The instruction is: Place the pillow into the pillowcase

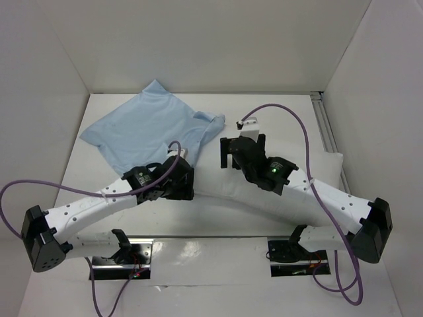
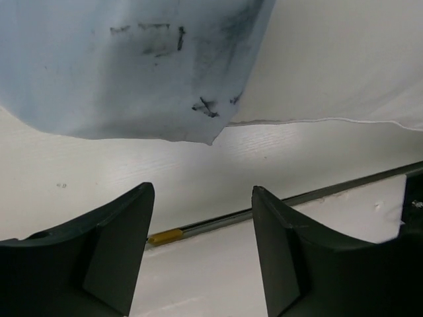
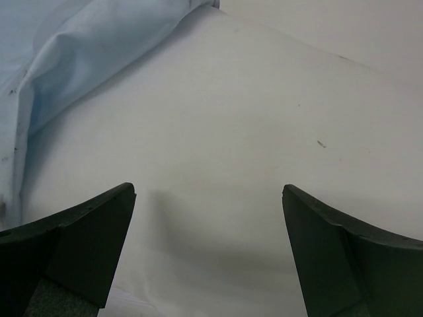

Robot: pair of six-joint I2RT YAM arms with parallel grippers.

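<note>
One view only | left wrist | dark smudges [image 2: 206,107] on pillowcase [image 2: 99,66]

a white bench [image 1: 198,99] stands in a plain white booth, closed in by a back wall [image 1: 211,39], a left wall [image 1: 33,99] and a right wall [image 1: 386,79]. a metal rail [image 1: 326,125] runs along the bench's right edge, and a thin dark seam [image 2: 330,190] with a short yellow piece [image 2: 165,236] crosses the bench near its front. the light is soft and even, with faint shadows and a slight gloss on the front of the bench.
</note>
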